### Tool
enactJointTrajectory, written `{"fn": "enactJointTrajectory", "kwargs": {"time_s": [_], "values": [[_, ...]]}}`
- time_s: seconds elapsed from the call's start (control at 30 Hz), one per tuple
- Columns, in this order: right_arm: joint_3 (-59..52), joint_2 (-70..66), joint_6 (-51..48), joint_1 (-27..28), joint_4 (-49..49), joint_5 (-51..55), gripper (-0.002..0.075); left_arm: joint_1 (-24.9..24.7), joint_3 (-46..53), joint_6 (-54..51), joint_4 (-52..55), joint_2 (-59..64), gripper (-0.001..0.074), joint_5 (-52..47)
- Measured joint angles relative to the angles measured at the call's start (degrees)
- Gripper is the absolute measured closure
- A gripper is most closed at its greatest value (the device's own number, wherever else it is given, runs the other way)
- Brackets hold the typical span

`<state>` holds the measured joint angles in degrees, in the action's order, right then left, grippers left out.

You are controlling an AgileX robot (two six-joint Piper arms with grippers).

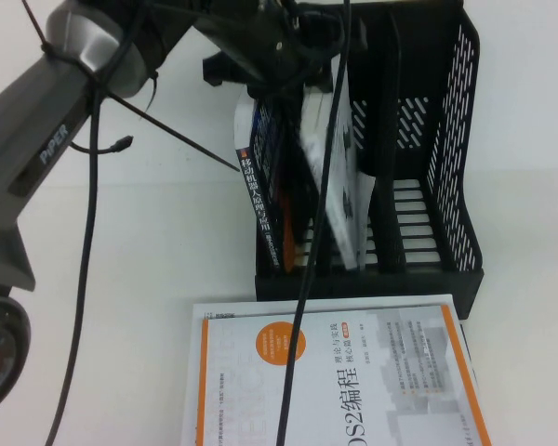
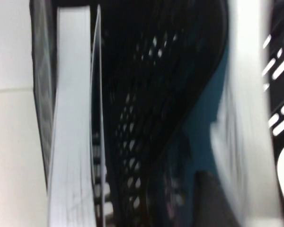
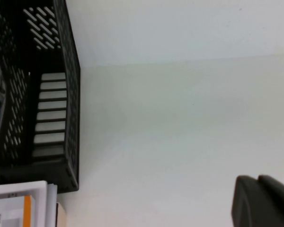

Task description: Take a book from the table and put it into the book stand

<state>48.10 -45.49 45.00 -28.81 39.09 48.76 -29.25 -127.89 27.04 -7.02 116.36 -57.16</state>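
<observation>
The thin white book [image 1: 346,177] stands tilted and blurred in the middle slot of the black book stand [image 1: 456,139], its lower edge down at the slotted base. My left gripper [image 1: 293,60] is over the top of the stand, right above the book. In the left wrist view the book [image 2: 248,118] runs between the two dark fingers [image 2: 213,198], which stand apart on either side of it, and its blue strip shows. My right gripper [image 3: 258,179] is shut and empty over the bare white table [image 3: 180,118], to the right of the stand [image 3: 71,71].
A dark blue-red book [image 1: 265,186] leans in the stand's left slot; its white page edge shows in the left wrist view [image 2: 71,142]. A white book with an orange border [image 1: 353,372] lies flat in front of the stand. Black cables hang across the high view.
</observation>
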Motion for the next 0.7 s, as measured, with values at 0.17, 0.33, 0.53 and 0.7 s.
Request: {"fn": "enactJointTrajectory", "kwargs": {"time_s": [0.17, 0.33, 0.53, 0.7], "values": [[0.0, 0.0, -1.6, 0.0, -0.3, 0.0, 0.0729, 0.0, -0.1, -1.6, 1.3, -0.2, 0.0379, 2.0], [0.0, 0.3, -9.3, 0.0, -2.7, 0.8, 0.0729, 0.0, -0.1, -2.7, 5.8, -2.3, 0.0456, 4.1], [0.0, 2.8, -18.8, 0.0, -13.0, 4.4, 0.0729, 0.0, -0.1, -2.3, 16.6, -10.8, 0.0700, 4.9], [-4.5, 8.0, -25.8, 0.0, -25.2, 1.5, 0.0729, 0.0, -0.1, -1.5, 22.6, -19.3, 0.0731, 4.9]]}}
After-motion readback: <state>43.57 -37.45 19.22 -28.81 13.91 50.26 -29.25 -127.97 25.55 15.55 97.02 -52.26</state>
